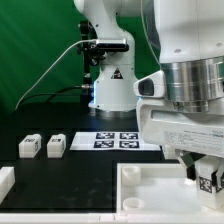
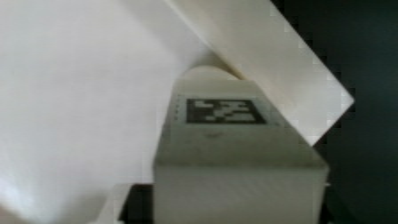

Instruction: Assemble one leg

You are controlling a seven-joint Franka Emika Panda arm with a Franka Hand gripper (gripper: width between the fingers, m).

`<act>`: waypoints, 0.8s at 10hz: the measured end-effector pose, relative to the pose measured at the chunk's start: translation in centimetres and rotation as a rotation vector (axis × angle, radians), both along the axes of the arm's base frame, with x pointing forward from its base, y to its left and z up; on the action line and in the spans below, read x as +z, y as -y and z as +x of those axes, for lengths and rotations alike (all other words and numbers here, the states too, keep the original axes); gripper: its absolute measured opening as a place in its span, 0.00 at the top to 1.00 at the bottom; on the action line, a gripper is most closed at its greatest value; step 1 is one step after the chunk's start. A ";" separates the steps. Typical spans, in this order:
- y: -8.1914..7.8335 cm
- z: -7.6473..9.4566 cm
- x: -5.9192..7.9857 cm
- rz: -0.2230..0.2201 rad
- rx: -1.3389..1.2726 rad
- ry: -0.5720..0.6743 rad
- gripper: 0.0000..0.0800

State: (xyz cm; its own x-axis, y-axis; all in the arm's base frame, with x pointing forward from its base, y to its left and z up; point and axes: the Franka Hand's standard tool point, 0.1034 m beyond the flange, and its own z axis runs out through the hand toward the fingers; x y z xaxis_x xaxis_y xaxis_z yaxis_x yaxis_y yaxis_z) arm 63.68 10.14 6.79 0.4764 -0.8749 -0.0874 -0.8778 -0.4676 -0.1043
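My gripper [image 1: 205,172] is shut on a leg [image 1: 208,183], a small white peg with a black-and-white tag. It holds the leg upright over the right part of the large flat white panel [image 1: 150,192]. In the wrist view the leg [image 2: 237,150] fills the middle with its tag facing the camera. The gripper [image 2: 240,208] grips it at both sides, and one dark finger [image 2: 139,200] shows beside it. The panel [image 2: 71,110] lies under and beside the leg. Two more legs [image 1: 28,146] [image 1: 55,146] lie on the black table at the exterior view's left.
The marker board [image 1: 116,140] lies at mid-table in front of the arm's base [image 1: 110,90]. Another white part [image 1: 5,182] sits at the exterior view's lower left edge. A green backdrop stands behind.
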 end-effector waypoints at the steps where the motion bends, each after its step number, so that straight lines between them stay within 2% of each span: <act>1: -0.3 -0.2 0.0 0.002 -0.294 -0.092 0.64; 2: -0.7 -0.3 0.0 0.027 -0.861 -0.202 0.64; 3: -0.7 -0.4 0.0 0.047 -0.951 -0.208 0.64; 5: -0.7 -0.4 0.0 0.055 -0.954 -0.212 0.64; 6: -0.7 -0.5 -0.1 0.054 -0.930 -0.210 0.52; 7: -0.7 -0.5 -0.2 0.053 -0.924 -0.209 0.31; 8: -0.9 -0.6 -0.6 0.040 -0.742 -0.158 0.31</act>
